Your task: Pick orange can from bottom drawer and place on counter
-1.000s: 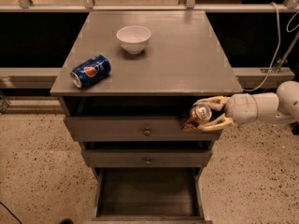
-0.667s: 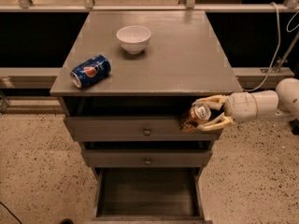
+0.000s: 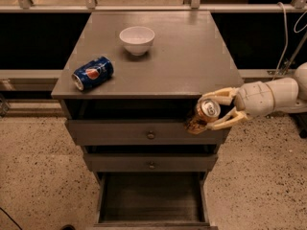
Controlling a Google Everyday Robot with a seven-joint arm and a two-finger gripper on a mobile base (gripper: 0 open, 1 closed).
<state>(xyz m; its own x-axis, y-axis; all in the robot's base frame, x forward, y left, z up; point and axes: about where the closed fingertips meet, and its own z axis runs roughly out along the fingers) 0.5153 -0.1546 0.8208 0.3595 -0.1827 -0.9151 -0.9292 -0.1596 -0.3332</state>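
My gripper (image 3: 215, 111) reaches in from the right and is shut on the orange can (image 3: 203, 116), one pale finger above it and one below. The can is tilted, silver top facing the camera, held in front of the top drawer's right end, just below the counter's front edge. The counter (image 3: 187, 56) is the grey cabinet top above it. The bottom drawer (image 3: 151, 222) is pulled open at the bottom of the view, and its dark interior shows nothing inside.
A blue Pepsi can (image 3: 92, 73) lies on its side at the counter's front left. A white bowl (image 3: 137, 40) stands at the counter's back centre. Two shallower drawers with small knobs (image 3: 150, 135) sit shut above the open one. Speckled floor surrounds the cabinet.
The gripper and the orange can have risen a little in front of the top drawer's right end. Nothing else has moved.
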